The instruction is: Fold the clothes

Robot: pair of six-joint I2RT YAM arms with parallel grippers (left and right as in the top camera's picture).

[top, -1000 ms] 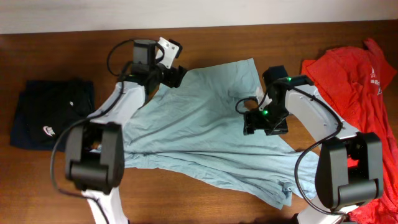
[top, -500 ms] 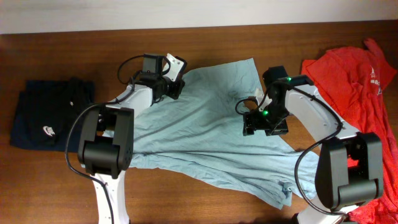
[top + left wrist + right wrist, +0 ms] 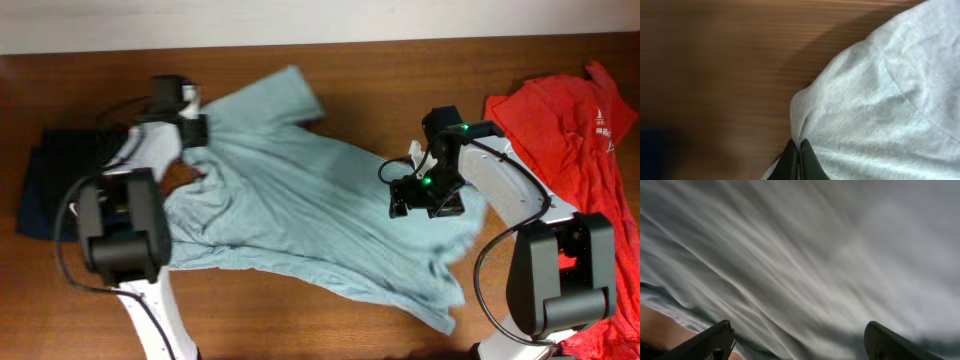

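A light blue shirt [image 3: 300, 200] lies rumpled across the middle of the wooden table [image 3: 380, 70], stretched from the far left to the near right. My left gripper [image 3: 193, 130] is at the shirt's far-left edge and shut on a fold of that cloth. In the left wrist view the black fingertips [image 3: 805, 162] press together with the pale fabric [image 3: 880, 100] pinched between them. My right gripper [image 3: 425, 198] hovers over the shirt's right part, open. In the right wrist view its fingers [image 3: 715, 342] stand wide apart above blurred cloth [image 3: 815, 255], with nothing between them.
A red garment [image 3: 570, 120] lies crumpled at the right end of the table. A dark navy garment [image 3: 50, 190] lies at the left end, just beyond my left arm. A pale wall strip [image 3: 320, 20] runs along the far edge.
My left gripper shut on the shirt's edge and swung left, dragging the shirt leftward across the table. The right arm stayed in place, its jaws a little wider.
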